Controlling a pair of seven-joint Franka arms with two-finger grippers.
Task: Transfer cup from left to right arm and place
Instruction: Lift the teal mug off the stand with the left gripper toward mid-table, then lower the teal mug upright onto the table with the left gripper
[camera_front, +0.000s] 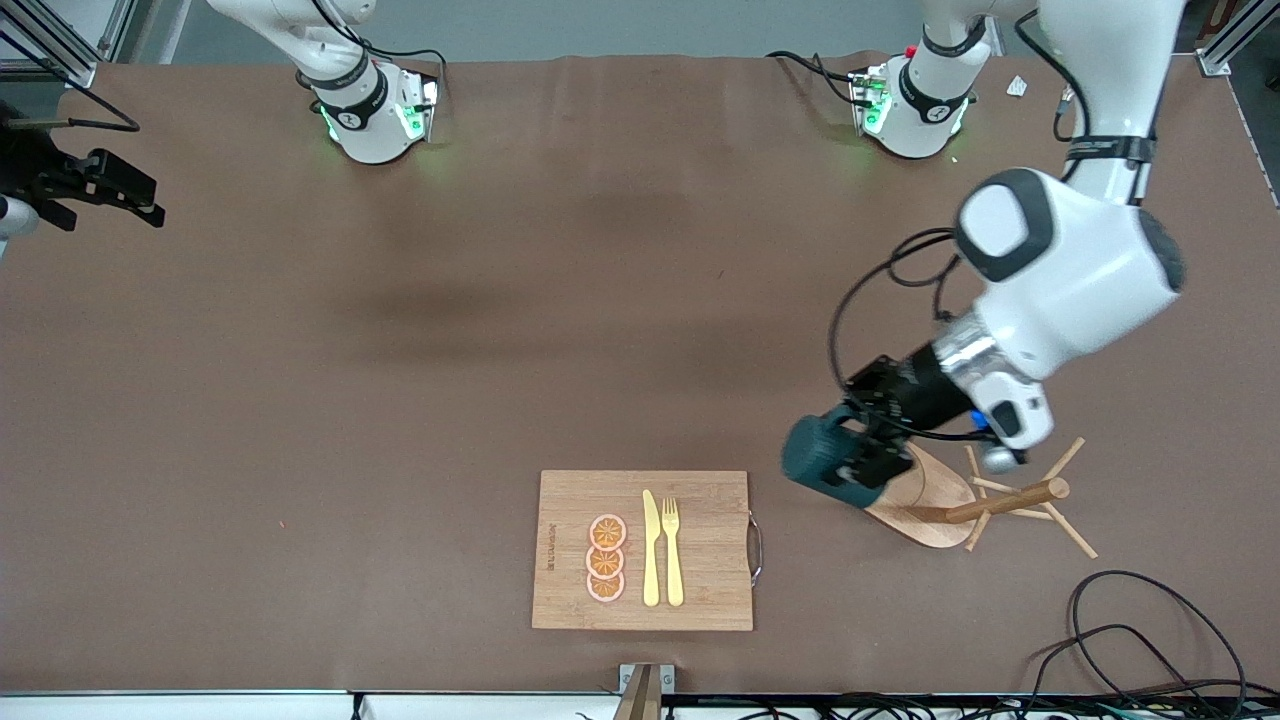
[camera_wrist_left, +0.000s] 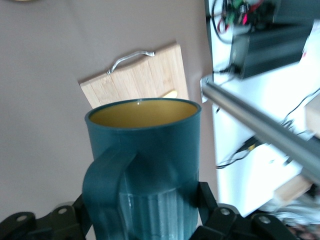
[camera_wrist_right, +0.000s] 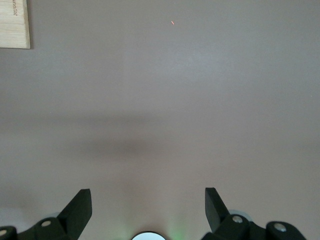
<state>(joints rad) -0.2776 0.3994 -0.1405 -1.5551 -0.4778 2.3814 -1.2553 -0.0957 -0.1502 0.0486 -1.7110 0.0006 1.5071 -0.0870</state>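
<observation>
Nearest the front camera lies the wooden cutting board (camera_front: 642, 550), flat on the counter (camera_front: 400, 400), carrying three orange slices (camera_front: 606, 558) and a yellow knife (camera_front: 651, 549) and fork (camera_front: 672, 550); nothing of the task has touched it. Just beside it, toward the left arm's end of the counter, a wooden mug rack (camera_front: 985, 500) stands upright on its base with its pegs sticking out. Over the edge of that rack's base hangs the left gripper (camera_front: 860, 460), its fingers pressed against the ribbed sides of the cup (camera_front: 815, 462), which it pinches near the bottom; in the left wrist view the cup (camera_wrist_left: 145, 165) shows its loop handle toward the camera and its yellowish-brown inside, with a corner of the board past the rim. The cup looks clear of the counter, though whether it touches the rack cannot be told. So the pick-up seems done, and that is all. Farther off, at the right arm's end of the counter, the right gripper (camera_front: 130, 195) waits over bare counter with its fingers (camera_wrist_right: 80, 210) spread wide and nothing between them, well apart from the cup. The handover and the placing are, by my judgement, both left to do.
</observation>
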